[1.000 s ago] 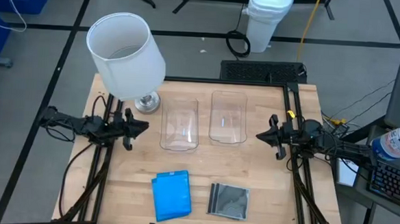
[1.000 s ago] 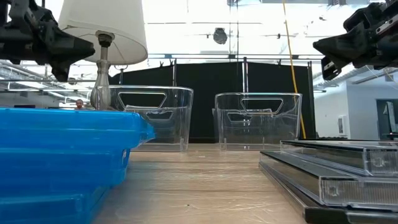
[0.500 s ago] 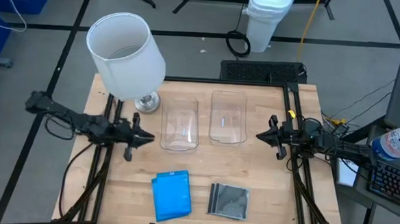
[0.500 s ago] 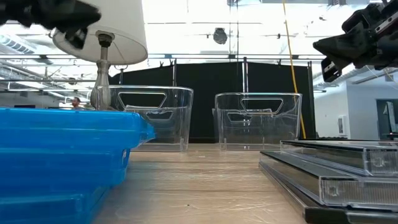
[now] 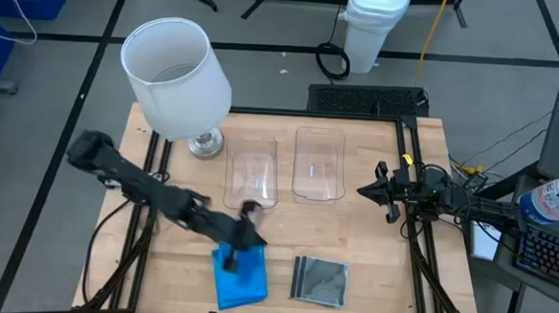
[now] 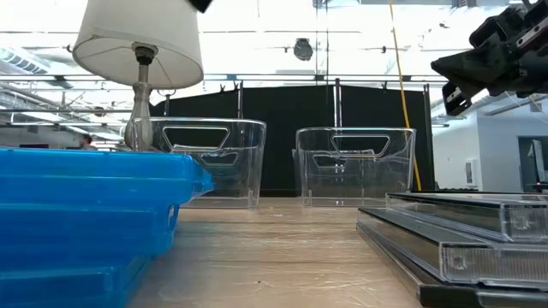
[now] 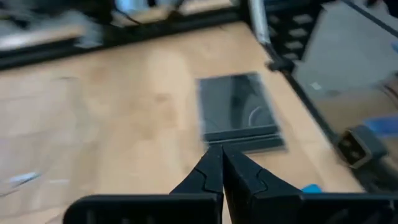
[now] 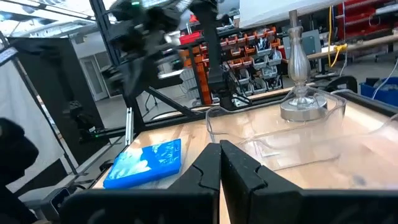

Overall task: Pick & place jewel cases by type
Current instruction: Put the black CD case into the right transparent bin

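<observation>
A stack of bright blue jewel cases [image 5: 240, 277] lies near the table's front edge, and a stack of dark smoky ones [image 5: 319, 278] lies to its right. My left gripper [image 5: 254, 240] is shut and hangs in the air over the blue stack's far edge. In its wrist view its fingers [image 7: 221, 155] point at the dark stack [image 7: 237, 112]. My right gripper [image 5: 362, 191] is shut and waits at the table's right side, level, above the table. Its wrist view looks past its tips [image 8: 219, 150] at the blue stack [image 8: 146, 163].
Two clear tubs [image 5: 252, 174] [image 5: 317, 163] stand side by side at the table's middle, beyond the cases. A lamp with a white shade [image 5: 174, 74] stands at the far left corner. Bare wood lies between the tubs and the two stacks.
My left arm has swung out from the table's left side toward the middle and the near edge. It has passed almost out of the low view and now points slanting down over the blue stack. The cases have stayed where they were.
</observation>
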{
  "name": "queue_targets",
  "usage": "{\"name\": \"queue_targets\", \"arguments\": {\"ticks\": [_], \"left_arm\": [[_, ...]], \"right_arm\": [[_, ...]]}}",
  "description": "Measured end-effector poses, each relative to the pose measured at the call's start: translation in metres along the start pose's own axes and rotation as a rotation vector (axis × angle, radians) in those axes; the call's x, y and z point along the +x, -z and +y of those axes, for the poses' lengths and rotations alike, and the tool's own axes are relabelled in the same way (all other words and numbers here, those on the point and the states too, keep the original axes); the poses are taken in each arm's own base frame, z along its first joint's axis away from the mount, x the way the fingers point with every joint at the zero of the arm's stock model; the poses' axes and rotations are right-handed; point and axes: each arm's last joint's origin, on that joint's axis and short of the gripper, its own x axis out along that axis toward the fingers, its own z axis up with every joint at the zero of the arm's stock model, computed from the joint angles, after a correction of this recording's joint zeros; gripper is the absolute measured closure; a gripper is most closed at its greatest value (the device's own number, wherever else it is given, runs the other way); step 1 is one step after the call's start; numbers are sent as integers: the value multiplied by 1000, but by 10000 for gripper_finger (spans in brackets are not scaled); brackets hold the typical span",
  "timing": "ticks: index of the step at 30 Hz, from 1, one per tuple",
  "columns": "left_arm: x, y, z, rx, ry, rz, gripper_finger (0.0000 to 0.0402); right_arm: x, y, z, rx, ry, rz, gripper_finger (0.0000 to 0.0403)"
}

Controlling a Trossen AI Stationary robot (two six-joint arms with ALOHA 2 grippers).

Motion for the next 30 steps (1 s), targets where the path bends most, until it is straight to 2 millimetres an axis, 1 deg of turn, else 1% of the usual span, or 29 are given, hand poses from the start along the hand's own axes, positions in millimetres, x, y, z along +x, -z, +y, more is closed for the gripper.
{"name": "queue_targets", "arguments": {"ticks": [2,6,8,9,10,12,16,18,21,22,26,30], "left_arm": [[23,-7,-7,13,39,27,398],[68,-6,-18,110,126,85,396],[85,-3,-19,137,136,110,398],[92,-2,-18,134,142,119,398],[98,-1,-16,128,146,126,398],[103,1,-13,119,169,139,396],[105,4,-11,101,174,158,398],[104,4,-11,95,177,164,397],[104,5,-12,98,173,169,393],[104,5,-12,99,171,170,394],[104,4,-13,100,175,166,396],[103,5,-19,107,191,167,394]], "right_arm": [[0,0,0,30,-1,-1,403],[0,0,0,73,18,-2,403],[0,2,-3,86,96,16,403],[0,5,-5,95,132,51,403],[-1,3,-4,103,153,88,403],[-3,-3,-1,136,184,180,403],[-4,-28,12,251,198,328,403],[-1,-34,17,328,203,420,403],[10,-42,25,438,222,504,403],[15,-41,28,474,223,546,403],[31,-28,40,570,264,772,403],[39,-11,56,634,295,908,403]]}}
